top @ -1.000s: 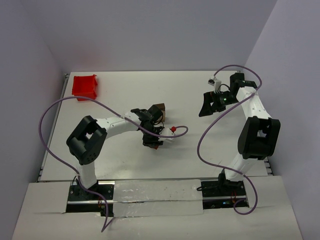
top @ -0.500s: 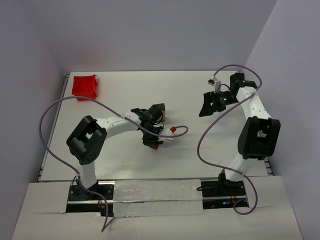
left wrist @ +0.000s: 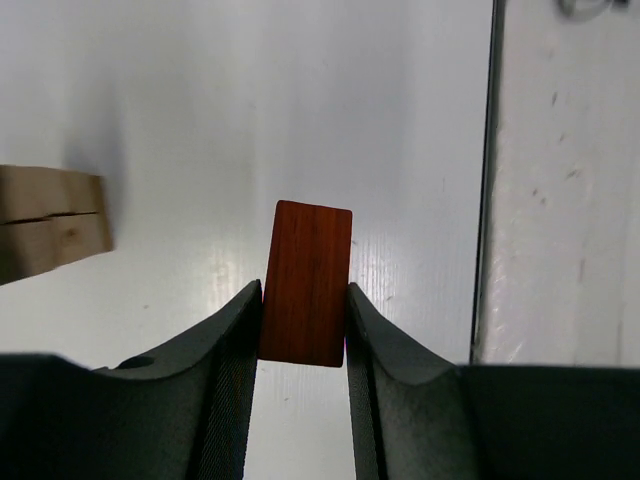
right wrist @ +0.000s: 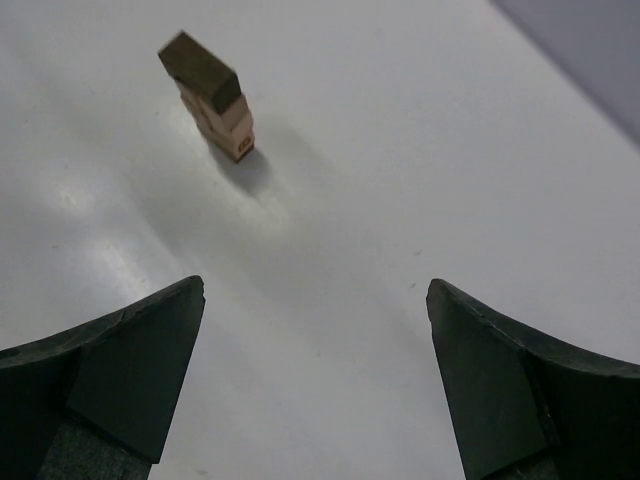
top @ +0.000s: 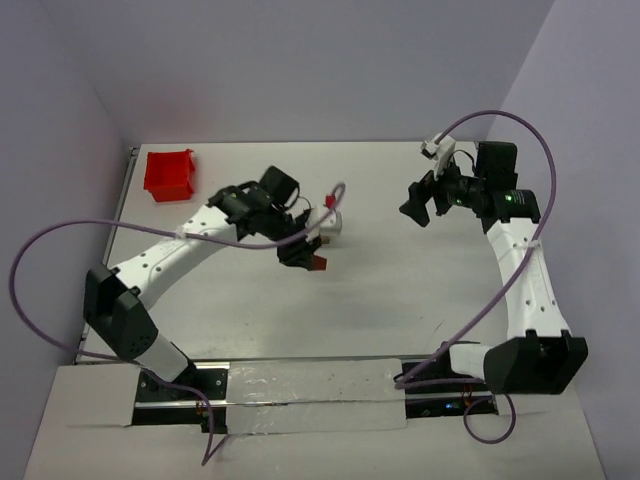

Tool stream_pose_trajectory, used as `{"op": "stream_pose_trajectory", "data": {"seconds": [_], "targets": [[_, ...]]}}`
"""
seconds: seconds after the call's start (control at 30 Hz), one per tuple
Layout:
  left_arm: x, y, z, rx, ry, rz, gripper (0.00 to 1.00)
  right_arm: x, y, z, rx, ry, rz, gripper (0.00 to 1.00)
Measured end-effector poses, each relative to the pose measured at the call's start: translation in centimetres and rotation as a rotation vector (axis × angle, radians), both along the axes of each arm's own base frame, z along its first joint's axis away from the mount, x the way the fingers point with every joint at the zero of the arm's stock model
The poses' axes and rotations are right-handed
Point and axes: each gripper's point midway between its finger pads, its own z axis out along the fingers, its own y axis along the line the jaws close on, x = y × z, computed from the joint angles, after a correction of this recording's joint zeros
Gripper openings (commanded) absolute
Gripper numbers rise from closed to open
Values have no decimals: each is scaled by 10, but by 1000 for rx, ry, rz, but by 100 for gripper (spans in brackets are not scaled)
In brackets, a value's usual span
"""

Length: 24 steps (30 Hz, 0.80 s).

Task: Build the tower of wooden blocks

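Block gripped in left claw, tower seemingly away leftward

We are in a robotics lab cell: a white tabletop boxed by plain walls, with a cabled left arm and right arm bolted on.

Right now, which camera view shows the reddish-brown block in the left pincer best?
The left wrist view: the reddish-brown block fills the centre, clamped in the left pincer. The top external view shows it only as a small red speck. The right wrist view does not show it.
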Motion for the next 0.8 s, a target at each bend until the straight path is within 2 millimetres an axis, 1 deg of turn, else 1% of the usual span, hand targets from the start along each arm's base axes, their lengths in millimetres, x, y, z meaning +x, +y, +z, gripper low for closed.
{"op": "stream_pose_trajectory", "data": {"seconds": [0.03,0.1,0.2,0.3,0.37,0.43,0.5,0.6,0.67,0.8], "targets": [[4,1,20,-45,12,26,0,0,5,13,-10,-65,16,99],[19,3,59,-146,31,84,0,1,17,36,-28,-178,47,99],[39,19,93,-246,115,188,0,3,32,61,-53,-338,80,99],[48,29,115,-350,299,241,0,-5,49,70,-87,-467,121,96],[50,34,121,-420,454,270,0,-13,62,77,-106,-557,163,95],[45,41,119,-464,649,319,0,-21,76,85,-124,-652,204,91],[43,45,110,-484,830,376,0,-30,89,93,-137,-754,250,86],[35,45,94,-457,1067,447,0,-45,106,102,-153,-904,310,81],[28,45,90,-430,1178,478,0,-56,120,100,-168,-996,368,80],[25,44,96,-405,1320,511,0,-84,159,83,-175,-1109,539,77]]}}
